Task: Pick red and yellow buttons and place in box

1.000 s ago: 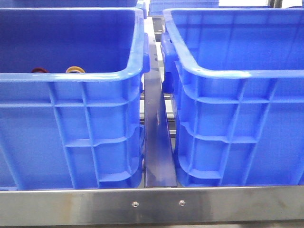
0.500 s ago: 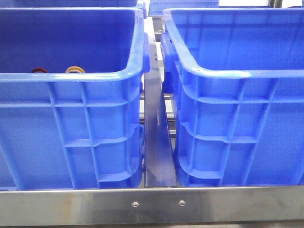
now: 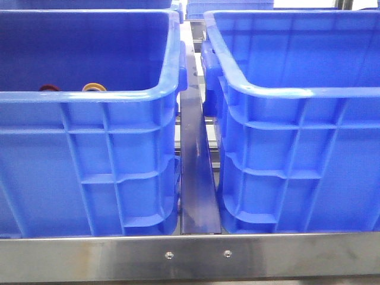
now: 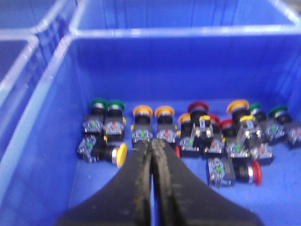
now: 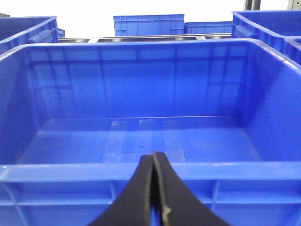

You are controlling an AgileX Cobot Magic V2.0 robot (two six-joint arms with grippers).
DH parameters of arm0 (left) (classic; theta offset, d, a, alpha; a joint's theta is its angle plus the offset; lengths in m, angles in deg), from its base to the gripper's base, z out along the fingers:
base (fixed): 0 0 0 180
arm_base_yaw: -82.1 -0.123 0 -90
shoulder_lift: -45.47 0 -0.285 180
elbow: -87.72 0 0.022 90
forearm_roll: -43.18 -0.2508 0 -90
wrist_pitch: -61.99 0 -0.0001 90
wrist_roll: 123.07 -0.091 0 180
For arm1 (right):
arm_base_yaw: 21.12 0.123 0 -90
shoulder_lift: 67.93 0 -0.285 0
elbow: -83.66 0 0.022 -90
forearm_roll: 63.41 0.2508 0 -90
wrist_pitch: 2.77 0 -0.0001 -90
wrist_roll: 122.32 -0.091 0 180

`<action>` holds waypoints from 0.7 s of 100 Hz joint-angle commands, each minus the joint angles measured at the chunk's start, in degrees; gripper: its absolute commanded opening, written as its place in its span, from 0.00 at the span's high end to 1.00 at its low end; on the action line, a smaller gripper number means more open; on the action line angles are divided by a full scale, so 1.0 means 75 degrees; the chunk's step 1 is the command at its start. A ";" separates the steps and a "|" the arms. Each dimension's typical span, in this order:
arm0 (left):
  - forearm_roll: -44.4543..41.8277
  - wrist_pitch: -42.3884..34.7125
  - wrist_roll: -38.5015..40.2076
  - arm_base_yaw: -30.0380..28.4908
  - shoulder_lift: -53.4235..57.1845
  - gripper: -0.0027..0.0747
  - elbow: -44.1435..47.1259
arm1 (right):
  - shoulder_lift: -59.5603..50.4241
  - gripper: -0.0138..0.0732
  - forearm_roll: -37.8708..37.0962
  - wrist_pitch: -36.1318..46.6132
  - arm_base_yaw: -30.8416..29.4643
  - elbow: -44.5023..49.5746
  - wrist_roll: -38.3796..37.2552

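On my front camera I see two deep blue crates side by side on the steel-framed bench. The left crate (image 3: pixel 89 148) shows only two cap tops over its near rim, one dark red (image 3: pixel 48 88) and one yellow-orange (image 3: pixel 94 88), low against the far inside wall. A steel rail (image 3: pixel 196 172) runs between the crates, and the box (image 3: pixel 297 148) stands to its right. Neither arm shows in this view.

From my left wrist camera, the left gripper (image 4: pixel 151 160) hangs above the left crate with its black fingers pressed together and nothing between them. Ahead of the fingertips lies a cluster of push buttons on the crate floor: two green-capped ones (image 4: pixel 106 106) at one end, a yellow button (image 4: pixel 117 154) lying on its side just beside the fingers, two upright yellow ones (image 4: pixel 153 113) just beyond the tips, then a crowded heap of red, yellow and green caps, with a red button (image 4: pixel 251 172) lying on its side nearer the camera. None touches the gripper.

On my right wrist camera, the right gripper (image 5: pixel 154 179) is likewise closed and empty, poised just outside the near rim (image 5: pixel 70 172) of the box, whose floor is bare.
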 commanded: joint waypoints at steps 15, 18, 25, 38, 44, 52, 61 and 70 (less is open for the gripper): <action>0.0307 -0.0193 0.0026 0.0033 -0.2086 0.86 -0.1254 | -0.0160 0.96 -0.0072 0.0650 -0.0021 0.0031 0.0002; 0.0410 -0.0051 0.0026 0.0033 -0.2333 0.79 -0.1433 | -0.0160 0.96 -0.0072 0.0650 -0.0021 0.0031 0.0002; 0.0511 0.0230 0.0008 0.0033 -0.2948 0.59 -0.1789 | -0.0160 0.96 -0.0072 0.0650 -0.0021 0.0031 0.0002; 0.0805 0.0585 -0.0689 0.0077 -0.4041 0.27 -0.2453 | -0.0160 0.96 -0.0072 0.0650 -0.0021 0.0031 0.0002; 0.1015 0.0731 -0.0691 0.0163 -0.4487 0.24 -0.2828 | -0.0160 0.96 -0.0072 0.0650 -0.0021 0.0031 0.0002; 0.1121 0.1004 -0.0691 0.0354 -0.5165 0.25 -0.3327 | -0.0160 0.96 -0.0072 0.0650 -0.0021 0.0031 0.0002; 0.1121 0.1518 -0.0691 0.0535 -0.5927 0.25 -0.3969 | -0.0160 0.96 -0.0072 0.0650 -0.0021 0.0031 0.0002; 0.1121 0.2175 -0.0691 0.0685 -0.6712 0.25 -0.4636 | -0.0160 0.96 -0.0072 0.0650 -0.0021 0.0031 0.0002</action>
